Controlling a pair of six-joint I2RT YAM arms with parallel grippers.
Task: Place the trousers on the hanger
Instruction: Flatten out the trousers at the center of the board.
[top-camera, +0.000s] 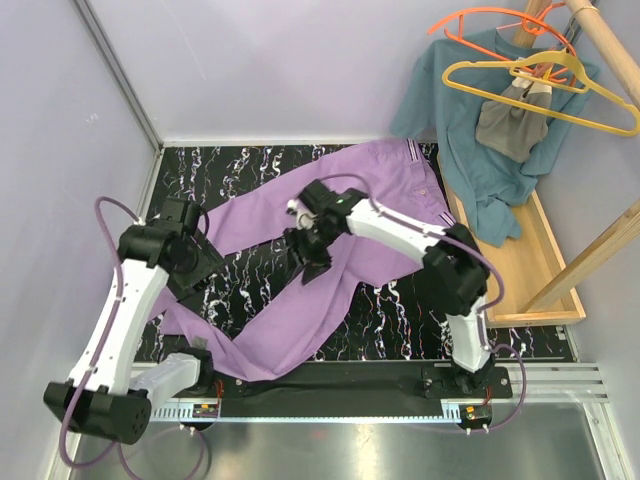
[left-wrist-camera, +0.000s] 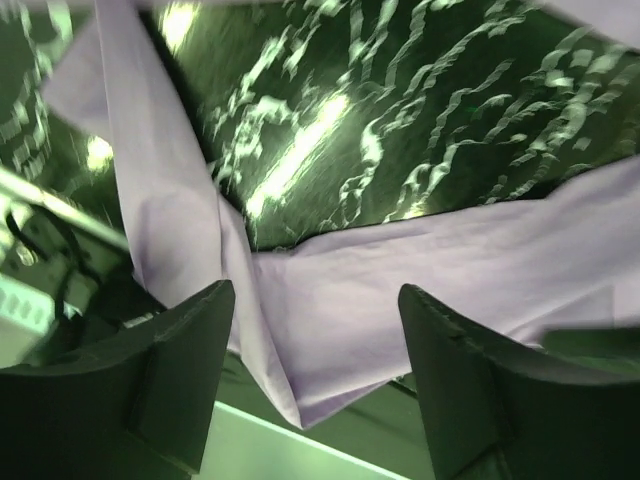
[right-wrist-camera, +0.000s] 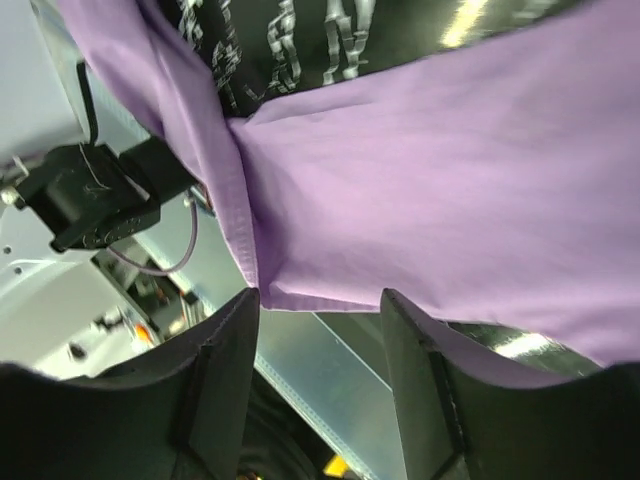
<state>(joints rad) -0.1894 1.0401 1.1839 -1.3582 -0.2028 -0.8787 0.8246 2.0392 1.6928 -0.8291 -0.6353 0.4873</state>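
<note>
The lilac trousers (top-camera: 330, 240) lie spread on the black marbled table (top-camera: 400, 315), with the waistband at the far right and the legs running left and towards the near edge. My left gripper (top-camera: 205, 268) is open over the left leg. In the left wrist view the gripper (left-wrist-camera: 315, 300) is empty, with a folded edge of the trousers (left-wrist-camera: 400, 280) beyond its fingers. My right gripper (top-camera: 310, 262) hovers over the middle of the trousers. In the right wrist view it (right-wrist-camera: 320, 300) is open and empty, close to the cloth (right-wrist-camera: 450, 170). The yellow hanger (top-camera: 560, 90) hangs on the wooden rack at the top right.
An orange hanger (top-camera: 490, 20), a teal shirt (top-camera: 470, 150) and a small grey garment (top-camera: 510, 125) hang on the same rack. The rack's wooden base tray (top-camera: 545, 270) stands along the table's right side. Lilac walls close off the left and back.
</note>
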